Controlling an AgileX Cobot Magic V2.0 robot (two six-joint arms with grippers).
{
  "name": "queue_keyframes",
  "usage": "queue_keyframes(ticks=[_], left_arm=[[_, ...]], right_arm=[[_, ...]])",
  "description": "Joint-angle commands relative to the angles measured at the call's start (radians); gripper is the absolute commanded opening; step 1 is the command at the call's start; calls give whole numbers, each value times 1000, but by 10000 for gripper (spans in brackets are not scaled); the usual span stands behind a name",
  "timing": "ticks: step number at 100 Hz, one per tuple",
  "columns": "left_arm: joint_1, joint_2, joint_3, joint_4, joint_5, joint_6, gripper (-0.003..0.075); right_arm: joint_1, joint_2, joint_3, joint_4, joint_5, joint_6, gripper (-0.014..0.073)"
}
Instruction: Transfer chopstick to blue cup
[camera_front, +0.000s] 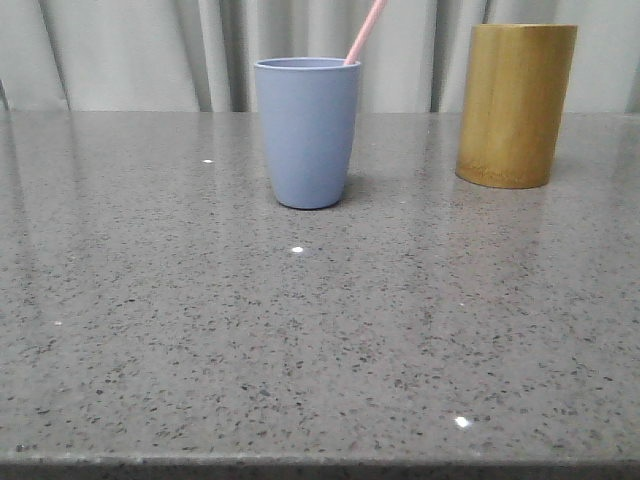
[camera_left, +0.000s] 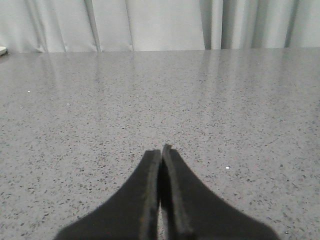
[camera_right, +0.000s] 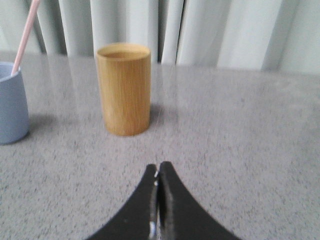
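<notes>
On the grey speckled table (camera_front: 320, 340), I see the chopstick (camera_front: 365, 32) standing in the blue cup (camera_front: 307, 130); left gripper (camera_left: 161, 150) and right gripper (camera_right: 158, 167) fingers pressed together, empty, the cup beyond the right fingers.

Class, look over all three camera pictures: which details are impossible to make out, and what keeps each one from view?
- Lower part of the chopstick: front view, hidden inside the blue cup.
- Chopstick's upper end: cut off by the top edge, front and right wrist views.
- Inside of the bamboo holder: front view, hidden by its own wall; right wrist view too blurred.
- Left side of the blue cup: right wrist view, cut off by the picture edge.
</notes>
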Motion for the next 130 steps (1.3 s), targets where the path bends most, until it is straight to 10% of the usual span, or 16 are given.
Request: queue_keyframes(ticks=[1, 61, 130], left_arm=[[3, -34, 7, -4, -81, 1, -19], [3, -34, 7, -4, -81, 1, -19], [3, -34, 7, -4, -81, 1, -19]], right_arm=[[-22, -49, 38, -12, -180, -1, -67], [-86, -104, 355, -11, -538, 7, -67], [-86, -104, 354, -11, -541, 7, -67]])
